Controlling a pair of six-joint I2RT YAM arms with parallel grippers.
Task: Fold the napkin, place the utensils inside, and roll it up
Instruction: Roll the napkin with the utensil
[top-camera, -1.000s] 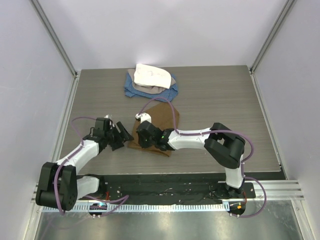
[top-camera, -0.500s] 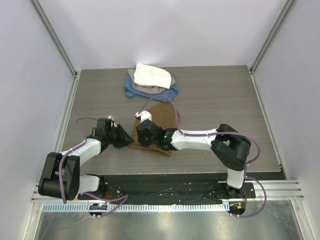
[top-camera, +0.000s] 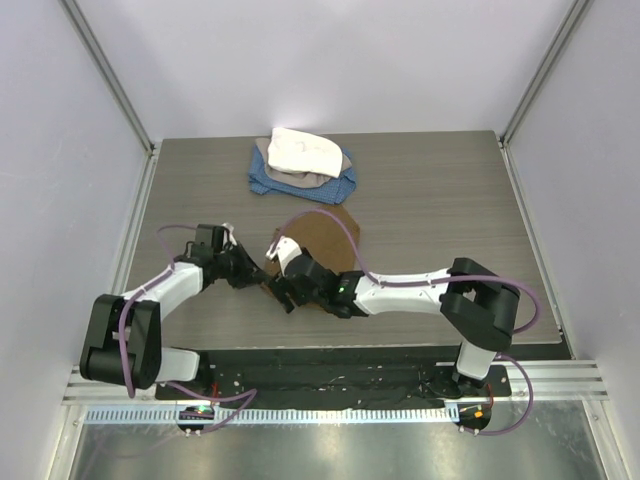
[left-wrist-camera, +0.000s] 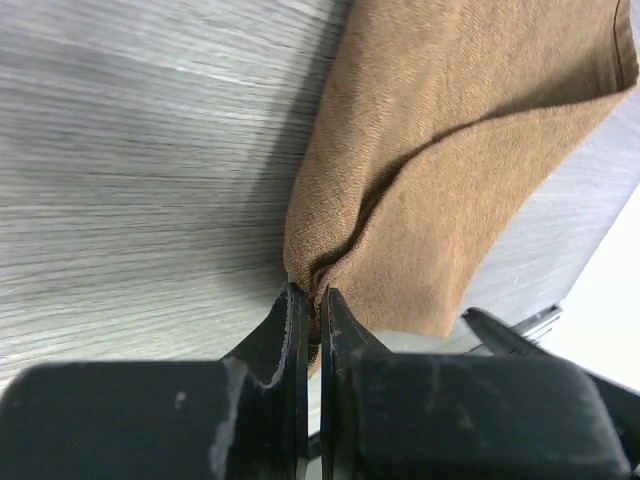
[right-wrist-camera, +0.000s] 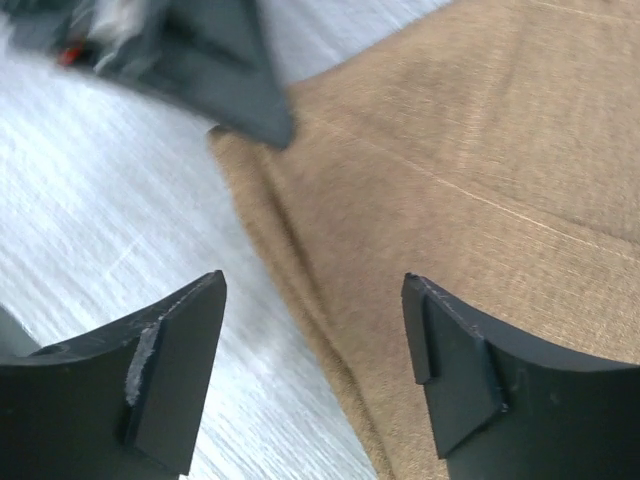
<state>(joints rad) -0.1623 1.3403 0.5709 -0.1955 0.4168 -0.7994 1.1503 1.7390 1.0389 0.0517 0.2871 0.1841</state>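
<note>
The tan-brown napkin (top-camera: 330, 235) lies folded in the middle of the table. My left gripper (top-camera: 262, 274) is at its near-left corner. In the left wrist view that gripper (left-wrist-camera: 308, 302) is shut, with a puckered bit of the napkin (left-wrist-camera: 450, 150) pinched between its tips. Just to the right, my right gripper (top-camera: 283, 298) hangs low over the same edge. The right wrist view shows it (right-wrist-camera: 315, 330) open, jaws wide apart above the napkin's (right-wrist-camera: 480, 180) folded edge and gripping nothing. The utensils are out of view.
A white cloth (top-camera: 302, 150) sits on a blue cloth (top-camera: 338, 186) at the back of the table. Pale walls with metal posts close in both sides. The right arm's forearm (top-camera: 400, 290) stretches across the near middle.
My left gripper moved right to the napkin's corner and shut on it. My right gripper opened, let go of the napkin and rose a little.
</note>
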